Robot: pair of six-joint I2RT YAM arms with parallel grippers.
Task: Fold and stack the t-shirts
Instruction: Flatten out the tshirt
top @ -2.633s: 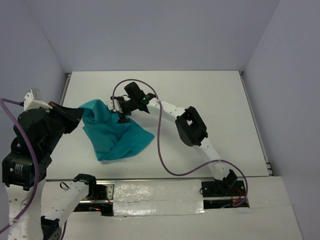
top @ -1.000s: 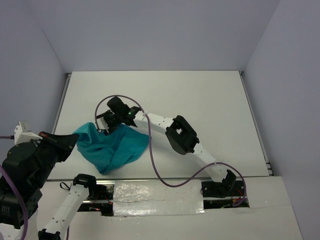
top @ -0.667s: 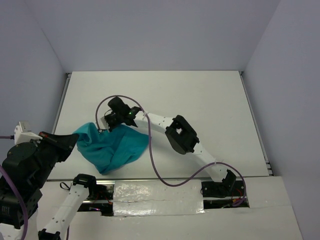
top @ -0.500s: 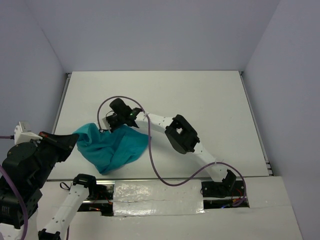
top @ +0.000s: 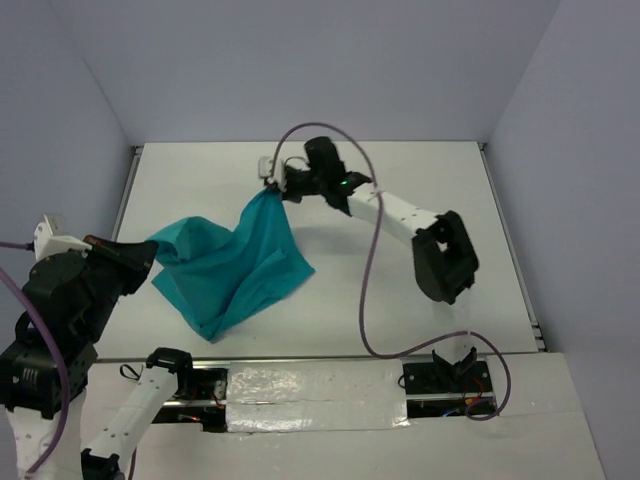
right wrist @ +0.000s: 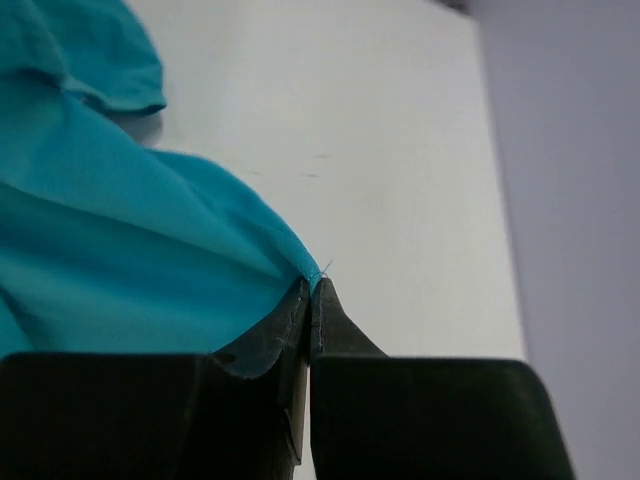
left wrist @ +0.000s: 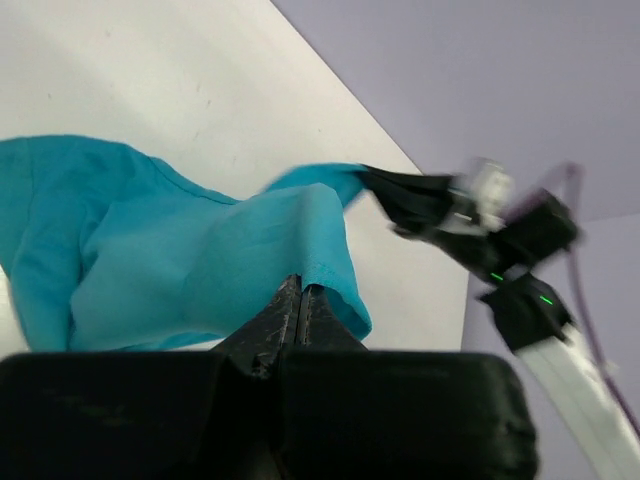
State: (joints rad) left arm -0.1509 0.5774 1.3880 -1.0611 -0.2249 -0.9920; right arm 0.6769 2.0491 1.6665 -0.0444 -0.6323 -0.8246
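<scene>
Right gripper (top: 277, 187), seen from above: jaws pinched shut on one edge of the teal t-shirt (top: 235, 270). It now sits high toward the far middle of the table (top: 420, 180), up from its lower spot a moment ago, while the left gripper (top: 150, 257) grips the opposite edge at the left side, and the cloth hangs slack and rumpled between them. Left wrist view: jaws closed on a hem, fabric draping away toward the other arm. Right wrist view: jaws clamped on a cloth corner above the table; by my reckoning this is spreading, with folding not yet begun.

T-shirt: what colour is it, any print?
The t-shirt is plain teal, no print; top view shows it best.
</scene>
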